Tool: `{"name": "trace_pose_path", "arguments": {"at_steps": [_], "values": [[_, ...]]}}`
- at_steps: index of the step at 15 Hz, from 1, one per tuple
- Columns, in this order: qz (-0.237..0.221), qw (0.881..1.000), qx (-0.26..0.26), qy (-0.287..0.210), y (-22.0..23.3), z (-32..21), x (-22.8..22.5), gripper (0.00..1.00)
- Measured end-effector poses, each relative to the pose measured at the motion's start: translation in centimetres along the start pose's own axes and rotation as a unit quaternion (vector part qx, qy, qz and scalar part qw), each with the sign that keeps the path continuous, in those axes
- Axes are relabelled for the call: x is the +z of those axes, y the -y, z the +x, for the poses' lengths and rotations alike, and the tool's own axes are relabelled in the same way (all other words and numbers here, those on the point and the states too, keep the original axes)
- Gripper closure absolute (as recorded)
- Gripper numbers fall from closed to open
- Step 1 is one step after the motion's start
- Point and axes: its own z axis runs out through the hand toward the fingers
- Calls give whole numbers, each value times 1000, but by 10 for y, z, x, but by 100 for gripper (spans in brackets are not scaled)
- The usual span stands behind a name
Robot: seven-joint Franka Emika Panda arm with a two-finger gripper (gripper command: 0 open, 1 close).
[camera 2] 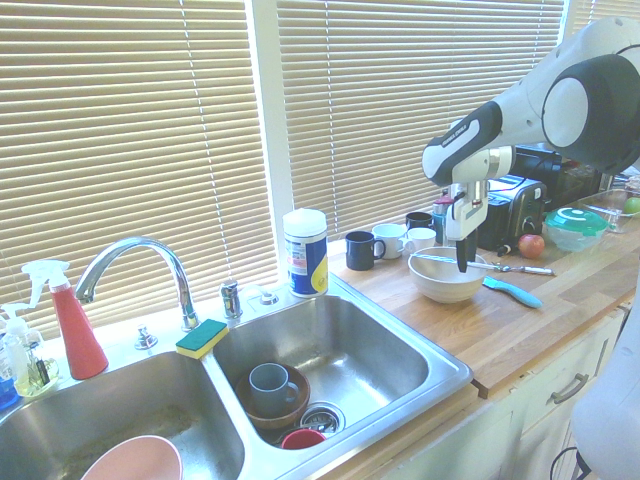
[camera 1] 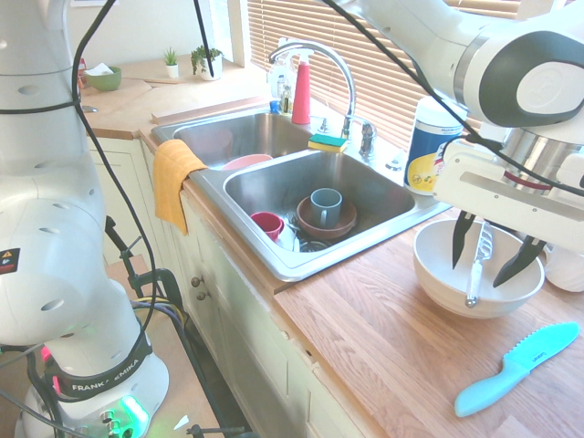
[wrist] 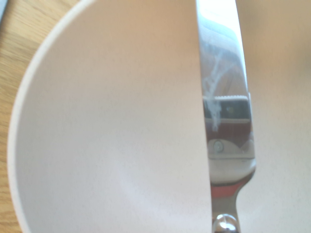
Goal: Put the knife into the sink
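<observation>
Sink (camera 1: 274, 260) sitting well off to the jaws' left, basins holding a few cups and bowls. Gripper (camera 1: 489, 260) hanging released, jaws straddling the knife (camera 1: 477, 265), which is lying across the white bowl (camera 1: 447, 283), bridging its rim; room for lifting looks open above. Turquoise knife (camera 1: 516, 369) lying further right, apart.

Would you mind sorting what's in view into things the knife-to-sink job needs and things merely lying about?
Job:
- knife, lying across the white bowl
- sink
- gripper, open over the knife

Lying about:
- turquoise plastic knife
- wipes canister
- sponge
- grey mug in the basin
- yellow cloth
</observation>
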Motion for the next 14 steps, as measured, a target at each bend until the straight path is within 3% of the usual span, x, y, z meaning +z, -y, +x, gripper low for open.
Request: {"name": "trace_pose_path", "arguments": {"at_steps": [11, 14], "values": [[0, 1000, -1, 2, 1, 0, 1, 100], [19, 999, 29, -4, 2, 2, -3, 100]]}}
